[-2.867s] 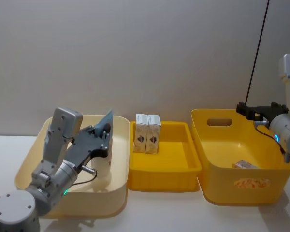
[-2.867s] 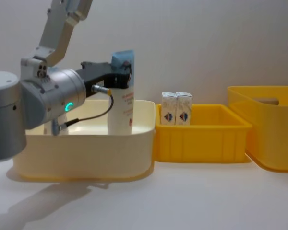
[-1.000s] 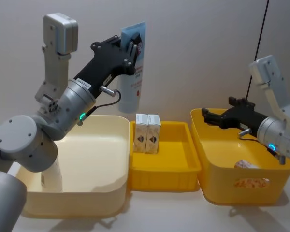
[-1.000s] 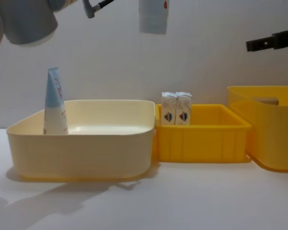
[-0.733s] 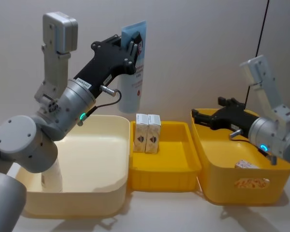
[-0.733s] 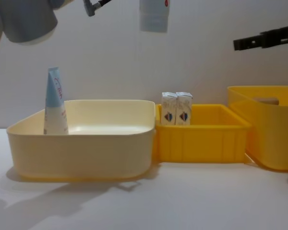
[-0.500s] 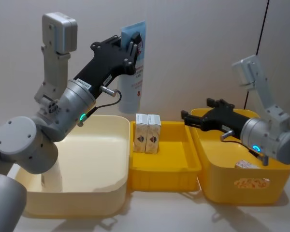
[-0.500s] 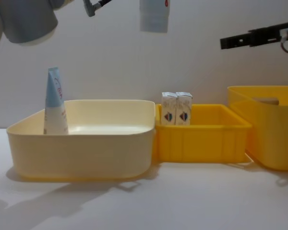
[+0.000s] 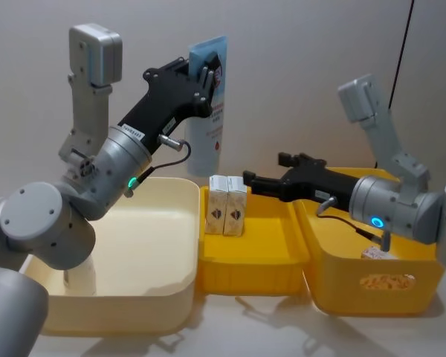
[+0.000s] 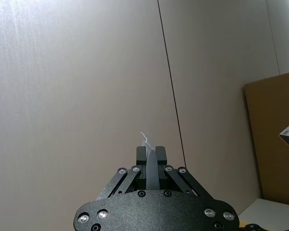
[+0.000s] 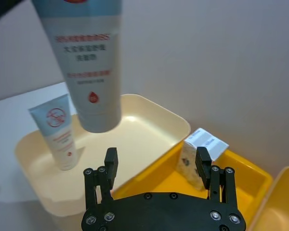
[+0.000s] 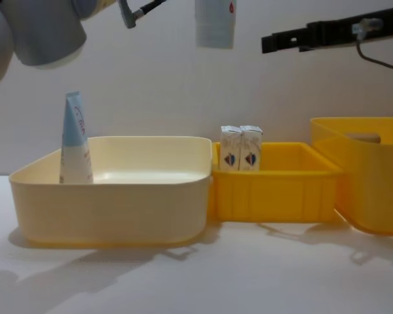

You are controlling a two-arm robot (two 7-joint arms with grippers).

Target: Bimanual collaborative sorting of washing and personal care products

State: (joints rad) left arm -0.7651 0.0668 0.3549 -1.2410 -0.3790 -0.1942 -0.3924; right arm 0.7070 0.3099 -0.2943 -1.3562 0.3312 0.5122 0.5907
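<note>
Landmark: shallow yellow plastic tray [image 9: 253, 256]. Right gripper [image 11: 156, 163] is hovering above it, jaws spread wide, empty. Two small white cartons [image 9: 227, 206] are standing at the tray's far-left corner. A matching upright tube [image 12: 74, 140] is standing in the cream plastic tub [image 9: 134, 297] beside the tray. High above the tray's left rim, left gripper [image 9: 204, 76] is pinching the crimped end of a tall light-blue-and-white squeeze tube [image 9: 208, 126], cap down. Judgement: light, soft-walled, slick; take the stiffer body near the cap.
</note>
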